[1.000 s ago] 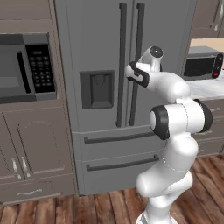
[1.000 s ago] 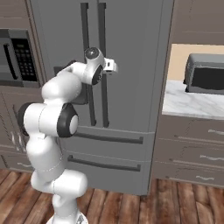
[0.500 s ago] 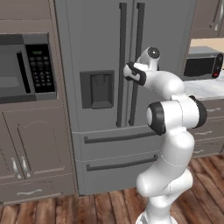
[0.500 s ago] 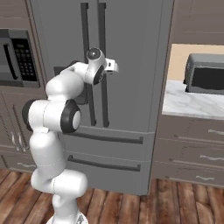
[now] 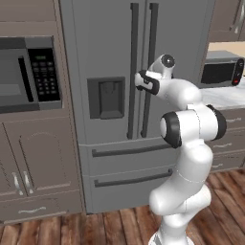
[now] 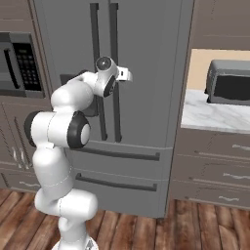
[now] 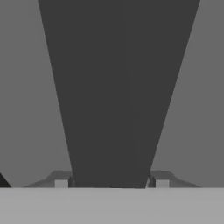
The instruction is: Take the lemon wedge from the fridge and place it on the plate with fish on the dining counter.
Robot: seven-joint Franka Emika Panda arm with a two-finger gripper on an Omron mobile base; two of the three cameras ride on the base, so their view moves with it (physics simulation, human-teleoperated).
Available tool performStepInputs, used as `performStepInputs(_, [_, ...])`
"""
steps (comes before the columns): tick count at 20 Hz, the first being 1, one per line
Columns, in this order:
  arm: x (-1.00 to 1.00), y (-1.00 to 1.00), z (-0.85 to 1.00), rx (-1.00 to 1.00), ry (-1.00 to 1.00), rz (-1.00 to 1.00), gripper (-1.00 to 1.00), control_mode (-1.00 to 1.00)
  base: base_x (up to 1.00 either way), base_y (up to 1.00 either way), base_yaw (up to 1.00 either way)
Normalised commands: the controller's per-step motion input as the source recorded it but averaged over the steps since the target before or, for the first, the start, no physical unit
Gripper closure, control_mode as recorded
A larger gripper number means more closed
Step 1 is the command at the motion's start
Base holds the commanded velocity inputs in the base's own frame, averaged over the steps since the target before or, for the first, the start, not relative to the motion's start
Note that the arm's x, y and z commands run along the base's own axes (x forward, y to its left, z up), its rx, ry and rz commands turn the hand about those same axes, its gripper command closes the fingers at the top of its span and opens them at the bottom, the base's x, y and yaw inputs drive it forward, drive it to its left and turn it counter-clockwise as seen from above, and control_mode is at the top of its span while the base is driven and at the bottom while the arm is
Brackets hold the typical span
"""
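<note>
Against the closed fridge (image 5: 139, 95), the end effector (image 7: 111, 177) straddles the right door's dark handle (image 7: 116, 92), fingers (image 7: 61, 180) touching its sides in a grip, presumably to pull it open since the lemon wedge is unseen.

Tall grey French-door fridge (image 5: 115, 43), doors shut, dark vertical handles, dispenser recess, two lower drawers

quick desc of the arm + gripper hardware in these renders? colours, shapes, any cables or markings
The arm is glossy white with rounded, bulbous links and dark grey to black rings and caps at the joints. A dark band wraps the wrist behind the gripper. In the hand view the fingertips look small, grey and blocky. No cables or markings are visible.
</note>
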Motion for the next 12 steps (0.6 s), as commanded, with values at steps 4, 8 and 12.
performStepInputs(4, [0.0,0.0,0.0,0.0,0.0,0.0,1.0,-1.0,0.0,0.0,0.0])
performStepInputs(8, [0.0,0.0,0.0,0.0,0.0,0.0,1.0,-1.0,0.0,0.0,0.0])
performStepInputs(12, [0.0,0.0,0.0,0.0,0.0,0.0,1.0,-1.0,0.0,0.0,0.0])
